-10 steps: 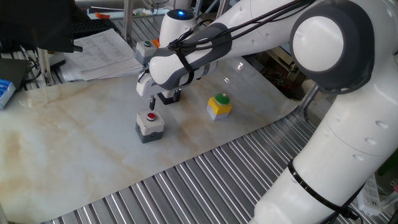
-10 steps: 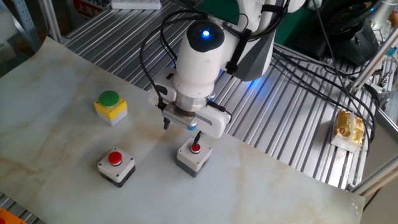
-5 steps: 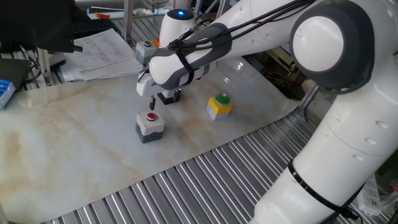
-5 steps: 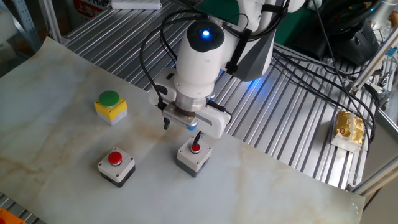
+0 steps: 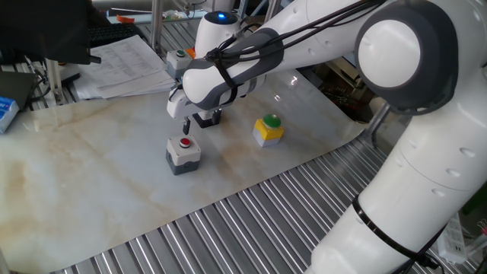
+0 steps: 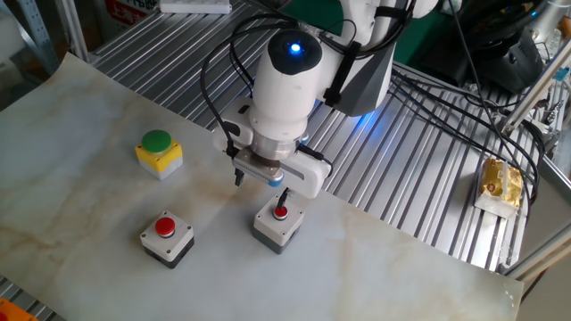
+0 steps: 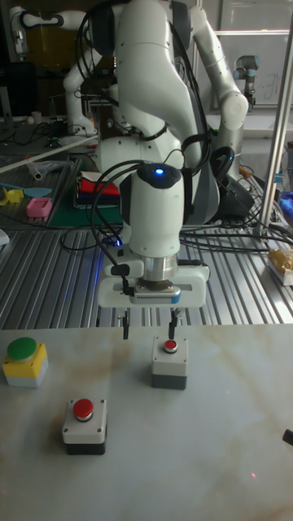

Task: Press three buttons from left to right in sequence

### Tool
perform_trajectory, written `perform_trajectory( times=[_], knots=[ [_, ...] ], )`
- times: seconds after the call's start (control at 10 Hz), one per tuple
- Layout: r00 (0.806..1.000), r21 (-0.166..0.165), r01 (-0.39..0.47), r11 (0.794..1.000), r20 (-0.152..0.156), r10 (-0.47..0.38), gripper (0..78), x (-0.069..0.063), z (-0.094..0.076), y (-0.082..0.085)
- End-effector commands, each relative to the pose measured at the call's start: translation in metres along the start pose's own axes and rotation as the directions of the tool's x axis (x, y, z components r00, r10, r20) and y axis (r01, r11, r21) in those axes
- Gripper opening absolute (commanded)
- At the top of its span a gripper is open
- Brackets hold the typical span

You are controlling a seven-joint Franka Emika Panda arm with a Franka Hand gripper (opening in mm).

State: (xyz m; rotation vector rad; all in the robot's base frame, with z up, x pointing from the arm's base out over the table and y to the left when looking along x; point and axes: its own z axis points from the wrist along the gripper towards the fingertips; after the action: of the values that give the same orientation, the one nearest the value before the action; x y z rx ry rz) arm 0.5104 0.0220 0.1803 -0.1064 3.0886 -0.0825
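Note:
Three button boxes stand on the marble sheet (image 6: 80, 125). The yellow box with a green dome (image 6: 159, 152) (image 5: 268, 129) (image 7: 24, 361) is off to one side. One grey box with a red button (image 6: 167, 239) (image 7: 85, 425) stands alone. My gripper (image 6: 260, 191) (image 7: 148, 324) is open, fingers pointing down. One finger (image 7: 171, 324) hangs right above the red button of the other grey box (image 6: 278, 223) (image 7: 170, 362) (image 5: 183, 152). Whether it touches the button, I cannot tell.
The marble sheet lies on a slatted metal table (image 5: 228, 228). Papers (image 5: 122, 65) and a small grey box (image 5: 179, 58) lie behind the arm. Black cables (image 6: 428, 98) and a yellow packet (image 6: 500, 183) sit beyond the sheet.

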Motion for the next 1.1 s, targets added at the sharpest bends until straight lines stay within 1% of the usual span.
perform_trajectory(
  times=[0.1, 0.2, 0.3, 0.5, 0.7, 0.8, 0.9, 1.1],
  knots=[
    [1.000, -0.004, -0.017, 1.000, 0.024, 0.017, 77.4, -0.005, 0.018, -0.006],
    [1.000, -0.007, -0.003, 1.000, 0.027, 0.003, 77.4, -0.008, 0.024, -0.017],
    [1.000, -0.008, -0.005, 1.000, 0.025, 0.005, 77.4, -0.009, 0.025, -0.018],
    [1.000, -0.008, -0.019, 1.000, 0.016, 0.020, 77.4, -0.007, 0.021, -0.012],
    [0.999, -0.005, -0.047, 0.999, 0.006, 0.047, 77.4, -0.003, 0.013, 0.002],
    [0.999, -0.005, -0.051, 0.999, 0.005, 0.051, 77.4, -0.002, 0.012, 0.004],
    [0.998, -0.005, -0.065, 0.998, 0.003, 0.065, 77.4, 0.000, 0.008, 0.009],
    [0.998, -0.001, -0.070, 0.998, 0.003, 0.070, 77.4, 0.001, 0.006, 0.012]
  ],
)
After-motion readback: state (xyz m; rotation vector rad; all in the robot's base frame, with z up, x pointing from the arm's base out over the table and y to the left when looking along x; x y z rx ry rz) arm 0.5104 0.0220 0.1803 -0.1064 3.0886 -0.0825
